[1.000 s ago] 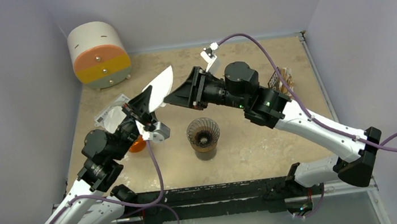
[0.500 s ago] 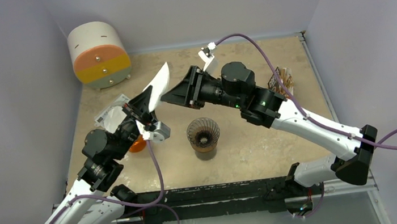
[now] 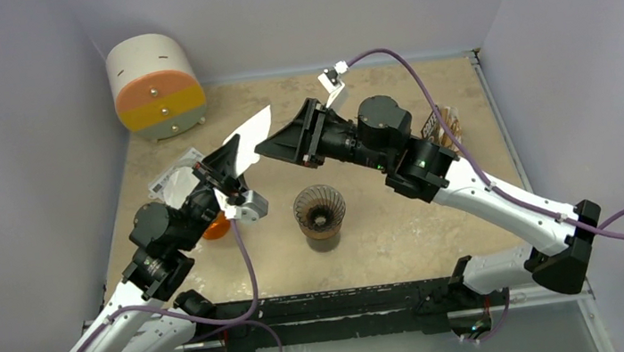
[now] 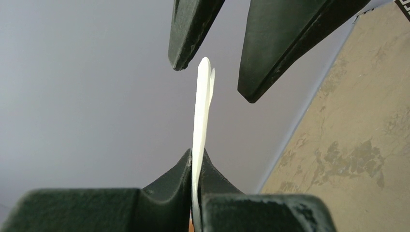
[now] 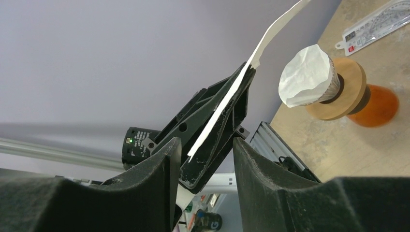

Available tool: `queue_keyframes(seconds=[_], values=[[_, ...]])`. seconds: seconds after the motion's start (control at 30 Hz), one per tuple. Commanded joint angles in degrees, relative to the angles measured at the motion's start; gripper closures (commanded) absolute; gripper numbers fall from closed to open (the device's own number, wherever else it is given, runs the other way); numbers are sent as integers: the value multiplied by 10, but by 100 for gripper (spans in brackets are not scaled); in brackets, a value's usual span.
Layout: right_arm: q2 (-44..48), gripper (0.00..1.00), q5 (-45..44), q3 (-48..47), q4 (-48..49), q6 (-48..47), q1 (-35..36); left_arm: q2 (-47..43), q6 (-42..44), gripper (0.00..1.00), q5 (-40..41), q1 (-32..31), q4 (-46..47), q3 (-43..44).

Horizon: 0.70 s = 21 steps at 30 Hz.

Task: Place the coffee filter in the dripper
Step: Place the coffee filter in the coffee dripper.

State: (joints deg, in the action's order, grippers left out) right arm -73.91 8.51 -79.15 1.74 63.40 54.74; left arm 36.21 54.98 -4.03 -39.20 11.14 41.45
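Observation:
My left gripper [image 3: 231, 164] is shut on the lower edge of a flat white coffee filter [image 3: 251, 137] and holds it up in the air left of centre. In the left wrist view the filter [image 4: 202, 106] stands edge-on from my pinched fingertips [image 4: 196, 157]. Its top sits between the right gripper's two dark fingers [image 4: 191, 29], touching neither. My right gripper [image 3: 274, 149] is open, its jaws pointing left at the filter [image 5: 241, 82]. The dripper [image 3: 319, 214], a dark ribbed cone on a dark cup, stands on the table below and between the arms.
An orange vessel with a wooden collar [image 5: 345, 89] and crumpled white paper [image 5: 307, 75] in its mouth stands under the left arm. Beside it lies a clear packet [image 3: 174, 178]. A white drum with an orange-yellow face [image 3: 155, 86] is back left, a brown item [image 3: 448, 128] at right.
The right gripper has crept slightly up toward the filter's top edge. The left arm holds the filter nearly still.

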Motion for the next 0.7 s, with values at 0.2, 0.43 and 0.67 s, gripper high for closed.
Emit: queue_keyframes(seconds=[0.2, 0.43, 0.67], values=[[4, 54, 3, -3, 23, 1, 3, 2, -13, 100, 11, -2, 7, 11], [12, 55, 10, 10, 28, 0, 6, 9, -22, 100, 29, -2, 17, 10], [15, 57, 9, 21, 31, 3, 10, 14, -31, 100, 35, -3, 21, 16]])
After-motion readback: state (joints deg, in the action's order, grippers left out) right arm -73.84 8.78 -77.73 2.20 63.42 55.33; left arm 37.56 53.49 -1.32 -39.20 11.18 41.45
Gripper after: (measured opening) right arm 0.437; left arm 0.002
